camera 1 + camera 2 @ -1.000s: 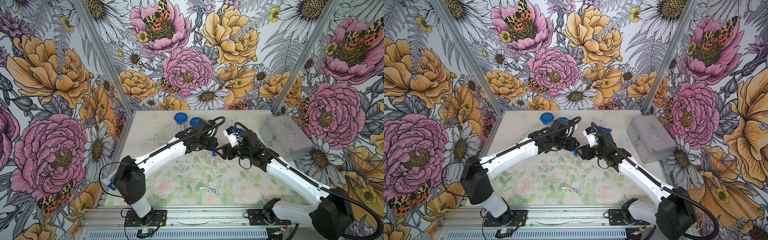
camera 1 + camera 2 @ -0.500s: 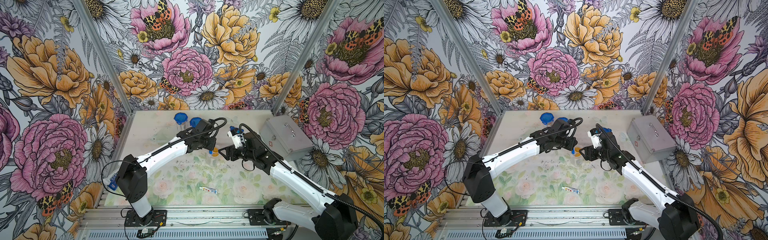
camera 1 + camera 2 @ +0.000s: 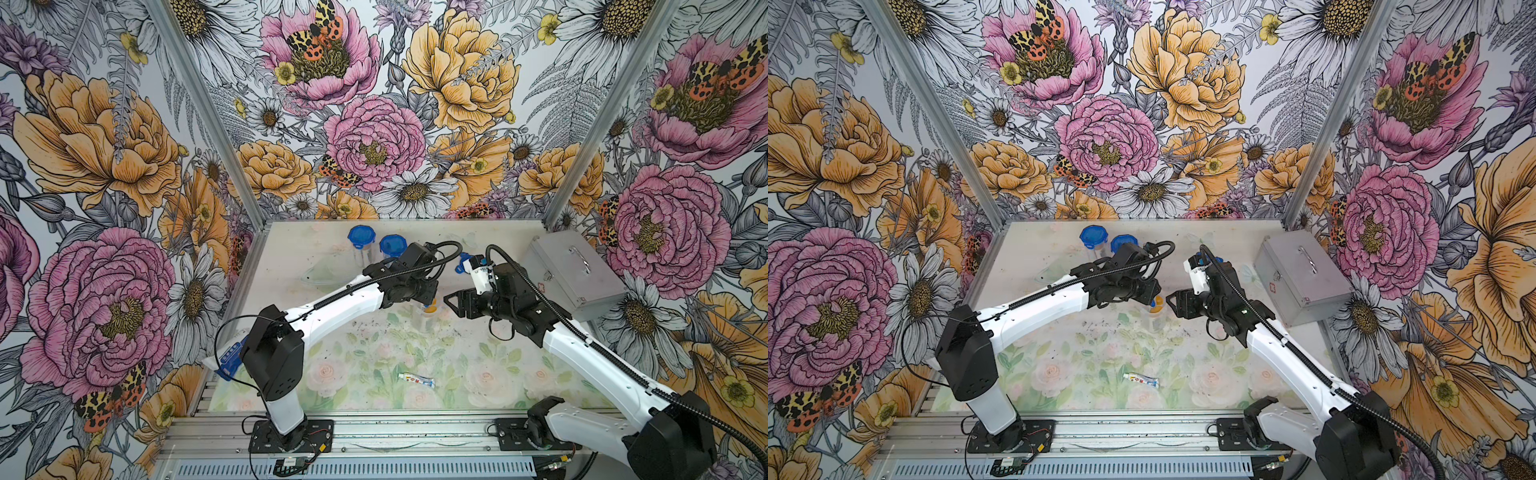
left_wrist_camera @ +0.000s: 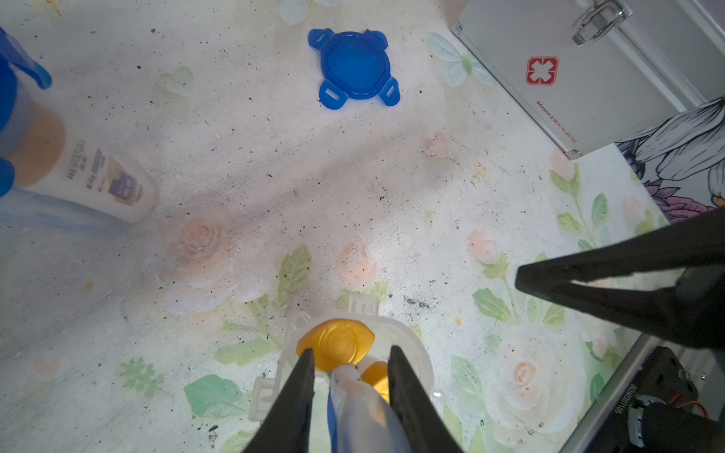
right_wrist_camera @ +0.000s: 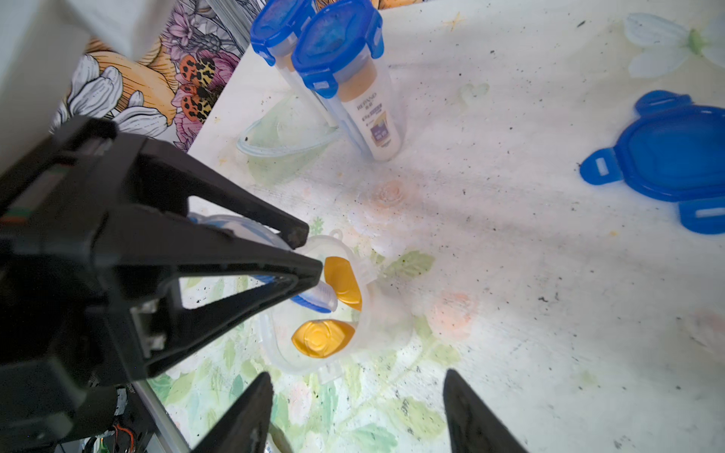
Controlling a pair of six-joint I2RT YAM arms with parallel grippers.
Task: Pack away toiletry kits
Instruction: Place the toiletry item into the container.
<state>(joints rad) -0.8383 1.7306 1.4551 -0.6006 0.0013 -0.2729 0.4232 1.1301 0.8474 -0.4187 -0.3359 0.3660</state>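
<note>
An open clear cup (image 3: 428, 322) (image 4: 418, 347) (image 5: 274, 353) stands mid-table, holding two orange-capped bottles (image 4: 333, 345) (image 5: 321, 337) and a blue toothbrush (image 4: 361, 412) (image 5: 314, 300). My left gripper (image 4: 349, 353) (image 5: 308, 253) hangs over the cup's mouth. Its jaws straddle the toothbrush, open, with a gap on one side. My right gripper (image 5: 357, 374) (image 3: 453, 305) is open and empty just right of the cup. A loose blue lid (image 4: 355, 66) (image 5: 674, 157) lies behind it. A toothpaste tube (image 3: 417, 379) (image 3: 1141, 379) lies near the front.
Two closed cups with blue lids (image 3: 361, 237) (image 3: 1123, 243) (image 5: 337, 43) stand at the back left. A clear plastic piece (image 3: 320, 274) lies in front of them. A silver case (image 3: 573, 274) (image 3: 1302, 276) sits against the right wall.
My right gripper has drawn back to the right, away from the cup. The left jaws have parted around the toothbrush in the cup.
</note>
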